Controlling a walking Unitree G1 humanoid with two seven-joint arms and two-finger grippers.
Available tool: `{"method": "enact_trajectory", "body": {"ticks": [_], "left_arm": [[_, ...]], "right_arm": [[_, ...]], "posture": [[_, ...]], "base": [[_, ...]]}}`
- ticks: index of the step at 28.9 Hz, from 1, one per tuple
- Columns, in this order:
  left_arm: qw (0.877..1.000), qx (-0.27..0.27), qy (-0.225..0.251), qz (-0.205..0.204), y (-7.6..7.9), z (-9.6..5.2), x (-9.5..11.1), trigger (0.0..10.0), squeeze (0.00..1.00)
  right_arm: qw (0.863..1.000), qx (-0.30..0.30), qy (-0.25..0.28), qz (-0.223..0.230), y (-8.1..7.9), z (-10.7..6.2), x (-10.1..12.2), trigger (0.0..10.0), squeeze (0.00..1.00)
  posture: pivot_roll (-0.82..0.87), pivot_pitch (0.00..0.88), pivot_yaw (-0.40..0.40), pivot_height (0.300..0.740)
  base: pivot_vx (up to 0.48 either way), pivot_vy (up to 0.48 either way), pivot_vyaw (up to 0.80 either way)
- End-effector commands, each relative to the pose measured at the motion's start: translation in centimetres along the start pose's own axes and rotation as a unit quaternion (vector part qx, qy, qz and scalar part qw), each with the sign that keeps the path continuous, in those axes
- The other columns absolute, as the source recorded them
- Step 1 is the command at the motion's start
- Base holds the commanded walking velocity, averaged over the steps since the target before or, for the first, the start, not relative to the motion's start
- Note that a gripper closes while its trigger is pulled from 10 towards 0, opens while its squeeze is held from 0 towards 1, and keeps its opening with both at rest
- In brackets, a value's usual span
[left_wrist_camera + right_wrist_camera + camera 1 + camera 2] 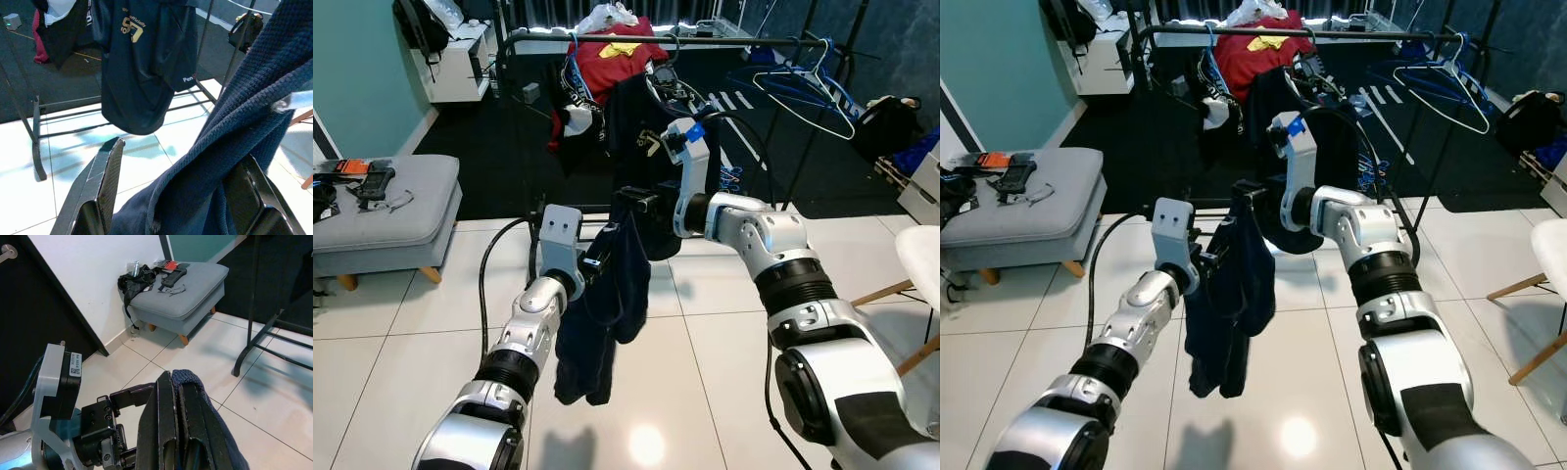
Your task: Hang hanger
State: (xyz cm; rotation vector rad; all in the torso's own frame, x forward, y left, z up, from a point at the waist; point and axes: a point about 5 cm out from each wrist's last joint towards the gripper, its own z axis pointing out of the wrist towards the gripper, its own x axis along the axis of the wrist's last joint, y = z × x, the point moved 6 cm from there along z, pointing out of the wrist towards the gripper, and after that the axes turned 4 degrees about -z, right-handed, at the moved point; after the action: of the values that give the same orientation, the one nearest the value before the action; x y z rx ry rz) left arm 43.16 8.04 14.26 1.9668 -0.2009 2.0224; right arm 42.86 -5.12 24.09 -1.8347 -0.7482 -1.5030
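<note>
In the centre of the head views, both arms are meeting over the white tiled floor (401, 362), holding up a dark navy garment (607, 313) that is drooping in folds below them. The left gripper (599, 257) is reaching up from the lower left, and the right gripper (634, 201) is coming in from the right, just above it.

The left wrist view is giving the closer look: the two black fingers (105, 181) are standing fairly wide apart with the navy knit cloth (234, 127) draped between them, against the far finger. Whether they are pressing it cannot be told. A pale sliver at the right edge of that frame may be part of a hanger, but it is too small to tell.

The right wrist view is showing what the head views are hiding: its fingers (164, 431) are pinched narrow on a folded edge of the navy cloth, with the left gripper's body just below.

Behind the arms, in the upper centre, a black clothes rack (636, 44) is carrying a red shirt (612, 54) and a dark shirt (142, 63) with gold print, which the left wrist view is showing plainly. An empty blue hanger (808, 88) is hanging on the rail at the upper right. A grey ottoman (391, 211) is sitting at the left.
</note>
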Motion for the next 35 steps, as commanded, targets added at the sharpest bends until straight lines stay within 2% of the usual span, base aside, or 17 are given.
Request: {"method": "enact_trajectory", "body": {"ticks": [1,10,12,13,14,16,18,20,23,29,30,32,33,34,35], "left_arm": [[1.0,0.0,0.006,-0.001,-0.7,0.0,0.4,10.0,0.0],[1.0,-0.02,0.006,-0.012,-0.6,-0.2,0.2,10.0,0.0],[0.996,-0.085,-0.004,-0.038,2.0,-0.3,-0.6,10.0,0.0],[0.996,-0.085,-0.004,-0.038,2.0,-0.3,-0.6,10.0,0.0],[0.994,-0.104,-0.008,-0.044,2.9,-0.4,-0.9,10.0,0.0],[0.992,-0.114,-0.011,-0.051,3.5,-0.4,-1.1,10.0,0.0],[0.992,-0.114,-0.011,-0.051,3.5,-0.4,-1.1,10.0,0.0],[0.99,-0.113,-0.008,-0.084,3.6,-0.2,-1.1,10.0,0.0],[0.987,-0.117,-0.009,-0.106,3.6,-0.1,-1.1,10.0,0.0],[0.988,-0.116,-0.014,-0.102,3.2,-0.4,-1.4,10.0,0.0],[0.988,-0.116,-0.015,-0.101,3.1,-0.4,-1.4,5.2,0.0],[0.988,-0.116,-0.015,-0.101,3.1,-0.4,-1.4,5.2,0.0],[0.988,-0.117,-0.015,-0.1,3.0,-0.4,-1.4,3.8,0.0],[0.989,-0.117,-0.013,-0.094,2.8,-0.4,-1.3,0.0,0.0],[0.989,-0.117,-0.013,-0.094,2.8,-0.4,-1.3,0.0,0.0]], "right_arm": [[1.0,0.007,0.007,-0.006,-0.3,-0.2,0.5,0.0,0.0],[1.0,0.01,0.002,-0.005,-0.3,-0.4,0.4,0.0,0.0],[1.0,0.014,-0.002,-0.003,-0.3,-0.6,0.3,0.0,0.0],[1.0,0.014,-0.002,-0.003,-0.3,-0.6,0.3,0.0,0.0],[1.0,0.016,-0.002,-0.002,-0.4,-0.6,0.2,0.0,0.0],[1.0,0.019,-0.002,-0.001,-0.5,-0.6,0.3,0.0,0.0],[1.0,0.019,-0.002,-0.001,-0.5,-0.6,0.3,0.0,0.0],[1.0,0.031,-0.005,0.002,-0.8,-0.7,0.3,0.0,0.0],[0.999,0.044,-0.01,0.005,-1.2,-0.8,0.2,0.0,0.0],[0.999,0.048,-0.012,0.006,-1.4,-0.9,0.1,0.0,0.0],[0.999,0.048,-0.012,0.006,-1.4,-0.9,0.1,0.0,0.0],[0.999,0.048,-0.012,0.006,-1.4,-0.9,0.1,0.0,0.0],[0.999,0.047,-0.012,0.006,-1.4,-0.9,0.1,0.0,0.0],[0.999,0.046,-0.012,0.006,-1.3,-0.9,0.1,0.0,0.0],[0.999,0.046,-0.012,0.006,-1.3,-0.9,0.1,0.0,0.0]], "posture": [[-0.13,0.088,-0.033,0.74],[-0.13,0.091,-0.038,0.74],[-0.13,0.093,-0.038,0.74],[-0.13,0.093,-0.038,0.74],[-0.13,0.093,-0.038,0.74],[-0.14,0.092,-0.037,0.74],[-0.14,0.092,-0.037,0.74],[-0.14,0.092,-0.038,0.74],[-0.14,0.093,-0.038,0.74],[-0.13,0.094,-0.037,0.74],[-0.13,0.095,-0.035,0.74],[-0.13,0.095,-0.035,0.74],[-0.13,0.095,-0.035,0.74],[-0.13,0.096,-0.036,0.74],[-0.13,0.096,-0.036,0.74]], "base": [[0.0,0.0,0.0],[0.0,0.0,0.0],[0.0,0.0,0.0],[0.0,0.0,0.0],[0.0,0.0,0.0],[0.0,0.0,0.0],[0.0,0.0,0.0],[0.0,0.0,0.0],[0.0,0.0,0.0],[0.0,0.0,0.0],[0.0,0.0,0.0],[0.0,0.0,0.0],[0.0,0.0,0.0],[0.0,0.0,0.0],[0.0,0.0,0.0]]}}
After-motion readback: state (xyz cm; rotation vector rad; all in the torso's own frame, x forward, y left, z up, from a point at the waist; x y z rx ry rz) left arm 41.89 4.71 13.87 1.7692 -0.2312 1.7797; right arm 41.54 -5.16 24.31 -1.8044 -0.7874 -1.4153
